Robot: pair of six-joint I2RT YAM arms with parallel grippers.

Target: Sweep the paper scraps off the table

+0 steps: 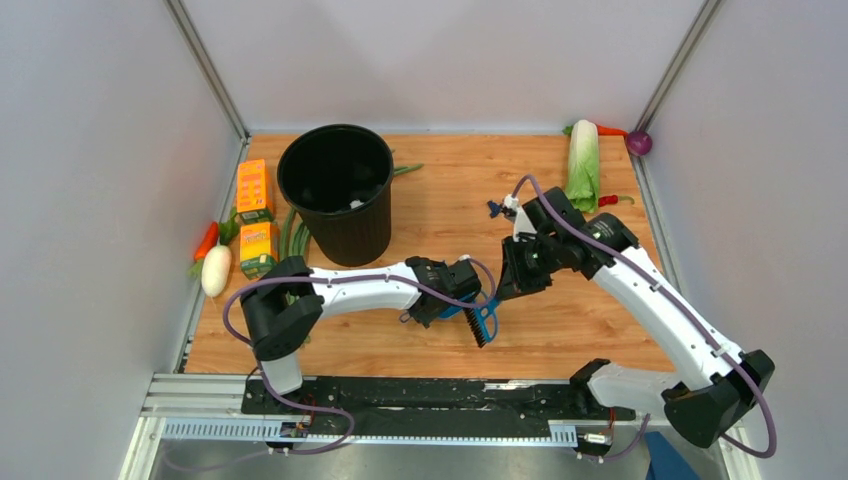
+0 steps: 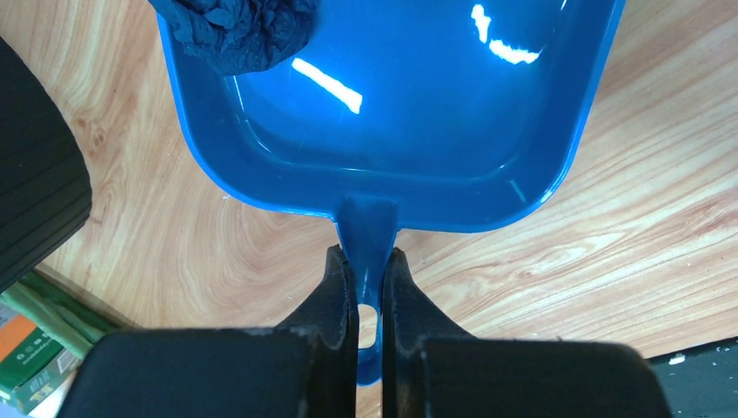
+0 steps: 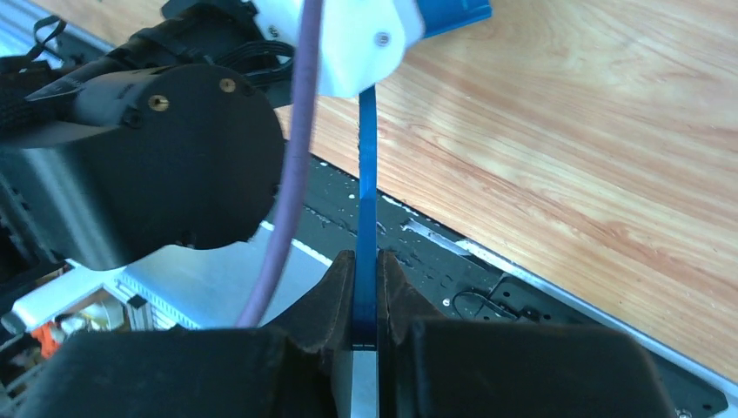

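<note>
My left gripper (image 2: 367, 257) is shut on the handle of the blue dustpan (image 2: 418, 122), held over the table (image 2: 609, 252). A dark navy crumpled paper scrap (image 2: 235, 30) lies in the pan's far left corner. My right gripper (image 3: 366, 259) is shut on the thin blue handle of the hand brush (image 3: 366, 192). In the top view the left gripper (image 1: 466, 290) and right gripper (image 1: 508, 288) meet near the table's front middle. The brush head (image 1: 484, 323) with black bristles hangs between them. The dustpan is mostly hidden there. A small blue bit (image 1: 495, 208) lies beside the right arm.
A black bin (image 1: 335, 195) stands at the back left. Two orange cartons (image 1: 255, 190) (image 1: 259, 248), a white radish (image 1: 216, 270), a carrot and green beans lie along the left wall. A cabbage (image 1: 583, 165) and a purple onion (image 1: 640, 143) are at the back right. A black rail (image 1: 420, 395) runs along the front edge.
</note>
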